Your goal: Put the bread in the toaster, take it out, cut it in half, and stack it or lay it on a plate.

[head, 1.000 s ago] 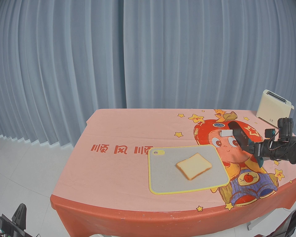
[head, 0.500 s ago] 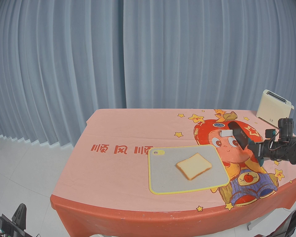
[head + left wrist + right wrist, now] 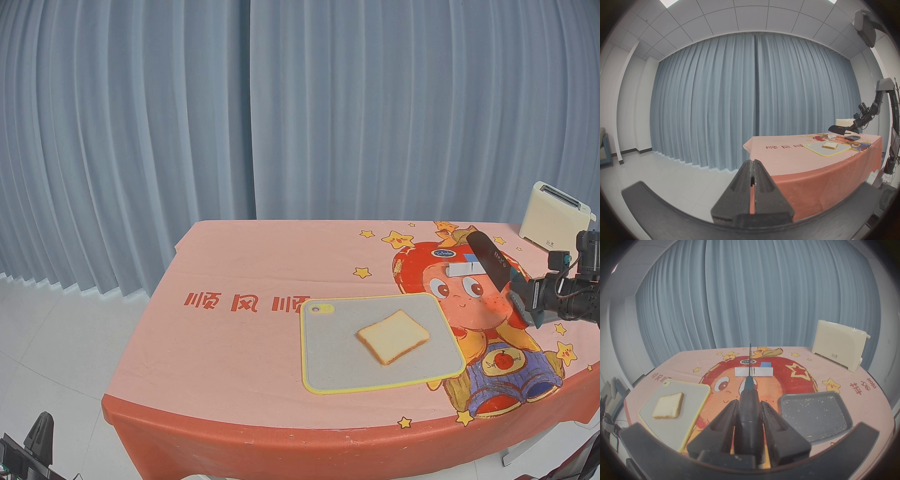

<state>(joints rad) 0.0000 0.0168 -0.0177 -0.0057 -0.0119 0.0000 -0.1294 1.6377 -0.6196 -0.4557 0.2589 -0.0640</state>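
The right gripper (image 3: 749, 403) squeezed a black knife (image 3: 492, 265) near the bread (image 3: 393, 336) on the grey board (image 3: 331, 365); the left gripper (image 3: 752, 165) was closed on nothing; red letters (image 3: 247, 303) marked the cloth (image 3: 262, 256)

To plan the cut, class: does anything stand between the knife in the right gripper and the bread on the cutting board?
Nothing visible does. The right gripper holds the knife raised beside the cutting board; only tablecloth lies between it and the bread.

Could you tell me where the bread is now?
In the head view the bread lies flat on the grey cutting board, left of the knife in the right gripper.
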